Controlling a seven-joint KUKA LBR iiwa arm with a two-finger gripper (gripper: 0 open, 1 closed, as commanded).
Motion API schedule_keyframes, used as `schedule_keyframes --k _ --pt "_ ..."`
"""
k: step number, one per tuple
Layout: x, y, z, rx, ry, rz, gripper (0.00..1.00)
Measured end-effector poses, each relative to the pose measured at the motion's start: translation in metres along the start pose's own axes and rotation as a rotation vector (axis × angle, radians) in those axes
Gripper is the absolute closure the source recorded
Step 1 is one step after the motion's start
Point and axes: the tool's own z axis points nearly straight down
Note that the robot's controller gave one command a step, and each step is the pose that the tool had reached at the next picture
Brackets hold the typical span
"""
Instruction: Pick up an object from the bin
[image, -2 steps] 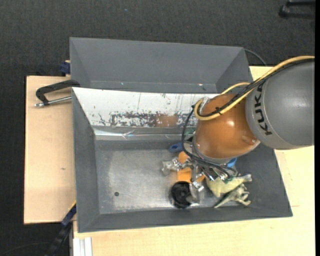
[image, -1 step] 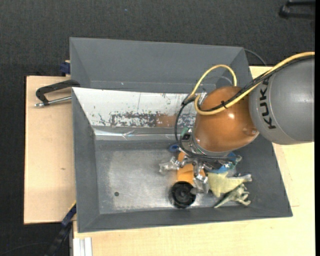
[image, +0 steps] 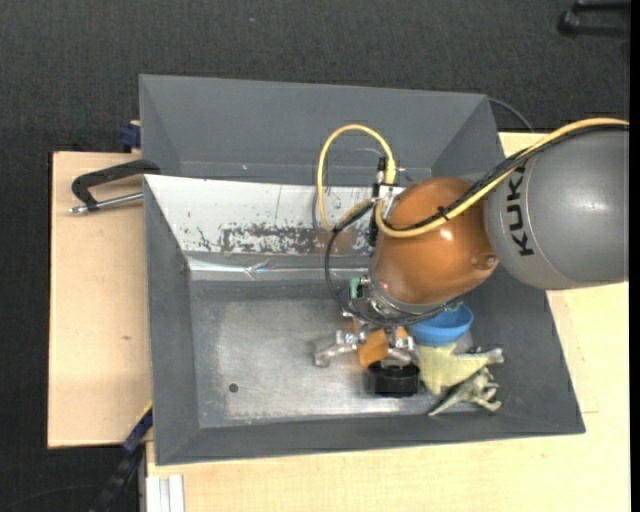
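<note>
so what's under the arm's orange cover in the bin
Showing at the lower edge of the orange cover: part of a blue tub, a small orange piece and a black round thing. The rest of the tub and anything directly beneath is hidden.

Overhead light, moderately bright. Glare streaks the back wall of the bin (image: 250, 215); the orange wrist cover (image: 430, 255) carries soft highlights.
</note>
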Motion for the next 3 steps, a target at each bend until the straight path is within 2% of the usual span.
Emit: schedule_keyframes --k 1,2,3 --pt "-0.006 0.035 0.0 -0.005 0.002 -0.282 0.0" --pt "-0.006 0.035 0.0 -0.005 0.001 -0.28 1.0" --pt "-0.008 0.032 -0.098 0.006 0.0 -0.276 1.0"
